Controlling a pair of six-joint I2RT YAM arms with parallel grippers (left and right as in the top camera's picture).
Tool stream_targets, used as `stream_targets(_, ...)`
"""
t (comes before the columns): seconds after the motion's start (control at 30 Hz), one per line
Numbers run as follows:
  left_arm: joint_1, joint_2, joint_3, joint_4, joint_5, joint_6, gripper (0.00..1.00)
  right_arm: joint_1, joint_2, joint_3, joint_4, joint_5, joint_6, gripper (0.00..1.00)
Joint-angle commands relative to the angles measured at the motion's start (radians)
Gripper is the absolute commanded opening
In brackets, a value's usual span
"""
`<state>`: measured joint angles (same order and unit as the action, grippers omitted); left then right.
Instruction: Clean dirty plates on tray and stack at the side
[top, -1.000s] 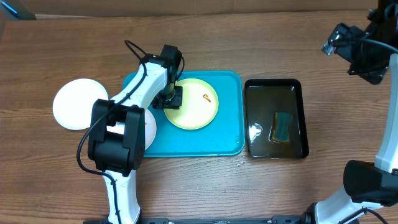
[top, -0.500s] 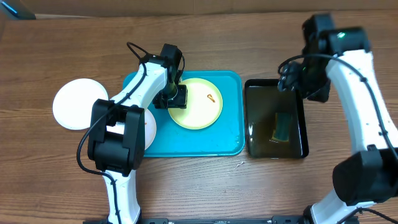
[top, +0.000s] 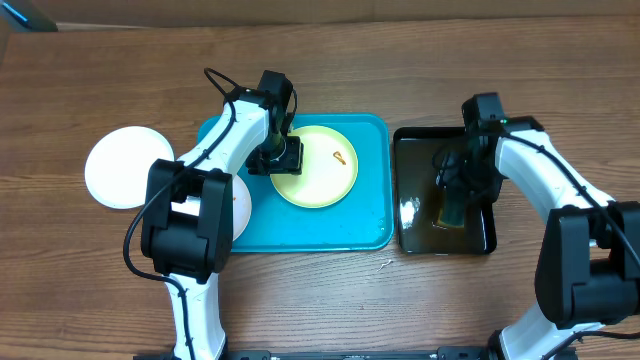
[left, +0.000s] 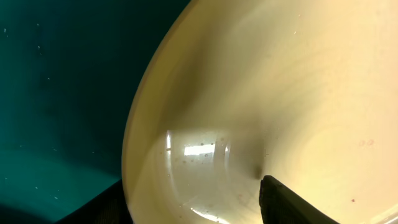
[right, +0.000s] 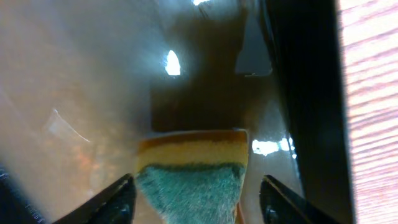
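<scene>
The pale yellow-green plate (top: 318, 172) lies on the turquoise tray (top: 365, 225) and has a small brown smear (top: 338, 157). My left gripper (top: 277, 157) is part open at this plate's left rim (left: 186, 124), one finger under it and one on top (left: 193, 202). A white plate (top: 120, 168) lies on the table left of the tray. Another white plate (top: 240, 205) lies at the tray's left end, mostly hidden under my left arm. My right gripper (top: 455, 186) is open, low in the black tray, its fingers (right: 196, 196) on either side of a yellow and green sponge (right: 193, 165).
The glossy black tray (top: 480, 140) stands right of the turquoise tray and holds brownish water with the sponge (top: 452, 212) in it. Its dark wall (right: 301, 93) is close to my right fingers. A small scrap (top: 385, 265) lies on the wood in front.
My right arm has swung in from the far right and come down into the black tray, around the sponge. My left gripper and the yellow-green plate shifted slightly right, then held still.
</scene>
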<state>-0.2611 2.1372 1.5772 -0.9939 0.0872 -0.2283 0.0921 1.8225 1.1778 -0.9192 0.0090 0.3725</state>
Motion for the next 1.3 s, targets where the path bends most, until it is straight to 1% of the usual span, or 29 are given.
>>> stream_targets(0.0,-0.004,0.008,0.002,0.004,0.015,0.014,0.63,-0.003,-0.006,-0.041,0.034,0.015,0.006,0.63)
stream_targets(0.13,-0.004,0.008,0.002,0.004,0.015,0.013,0.64,-0.003,-0.006,-0.059,0.066,0.012,0.006,0.62)
stream_targets(0.17,-0.004,0.008,0.002,0.004,0.015,0.011,0.64,-0.003,-0.006,-0.059,0.066,0.008,0.006,0.55)
stream_targets(0.23,-0.004,0.008,0.002,0.004,0.015,0.011,0.64,-0.002,-0.006,-0.059,0.066,-0.014,0.006,0.26)
stream_targets(0.27,-0.004,0.008,0.002,0.004,0.015,0.011,0.64,-0.002,-0.006,-0.059,0.066,-0.023,0.006,0.04)
stream_targets(0.37,-0.004,0.008,0.002,0.004,0.015,0.011,0.64,-0.003,-0.006,-0.059,0.066,-0.038,0.006,0.04)
stream_targets(0.4,-0.004,0.008,0.002,0.004,0.015,0.011,0.65,-0.003,-0.006,-0.058,0.064,-0.037,0.006,0.15)
stream_targets(0.43,-0.004,0.008,0.002,0.004,0.015,0.011,0.65,-0.003,-0.006,-0.054,0.052,-0.038,0.006,0.62)
stream_targets(0.47,-0.004,0.007,0.002,0.004,0.015,0.011,0.65,-0.003,-0.006,-0.048,0.029,-0.037,0.005,0.84)
stream_targets(0.5,-0.004,0.008,0.002,0.004,0.015,0.011,0.65,-0.003,-0.006,-0.043,0.005,-0.037,0.005,0.88)
stream_targets(0.67,-0.004,0.008,0.002,0.004,0.018,0.011,0.65,-0.002,-0.006,-0.042,-0.108,-0.054,0.006,0.88)
stream_targets(0.7,-0.004,0.007,0.002,0.004,0.018,0.011,0.65,-0.002,-0.006,-0.045,-0.122,-0.079,0.006,0.81)
stream_targets(0.73,-0.004,0.008,0.002,0.004,0.018,0.011,0.66,-0.002,-0.006,-0.047,-0.124,-0.092,0.005,0.72)
stream_targets(0.77,-0.004,0.008,0.002,0.004,0.018,0.011,0.66,-0.002,-0.006,-0.051,-0.125,-0.102,0.005,0.55)
stream_targets(0.8,-0.004,0.008,0.002,0.004,0.018,0.011,0.67,-0.002,-0.006,-0.055,-0.124,-0.106,0.005,0.34)
stream_targets(0.83,-0.004,0.007,0.002,0.004,0.018,0.011,0.67,-0.002,-0.006,-0.056,-0.124,-0.106,0.005,0.08)
stream_targets(0.87,-0.004,0.008,0.002,0.004,0.018,0.011,0.67,-0.002,-0.006,-0.056,-0.124,-0.107,0.006,0.04)
stream_targets(0.97,-0.004,0.008,0.002,0.004,0.018,0.011,0.68,-0.002,-0.006,-0.056,-0.117,-0.108,0.005,0.04)
stream_targets(1.0,-0.004,0.008,0.002,0.005,0.018,0.011,0.7,-0.002,-0.006,-0.056,-0.107,-0.108,0.005,0.28)
stream_targets(1.03,-0.004,0.007,0.002,0.006,0.018,0.011,0.72,-0.002,-0.006,-0.056,-0.095,-0.106,0.005,0.63)
stream_targets(1.07,-0.004,0.008,0.002,0.008,0.018,0.011,0.72,-0.002,-0.006,-0.056,-0.082,-0.1,0.005,0.72)
stream_targets(1.2,-0.004,0.008,0.002,0.008,0.018,0.011,0.7,-0.003,-0.006,-0.056,-0.01,-0.074,0.005,0.73)
stream_targets(1.23,-0.004,0.008,0.002,0.008,0.018,0.011,0.68,-0.003,-0.006,-0.056,0.002,-0.074,0.005,0.7)
stream_targets(1.27,-0.004,0.008,0.002,0.008,0.018,0.011,0.66,-0.003,-0.006,-0.056,0.01,-0.074,0.005,0.59)
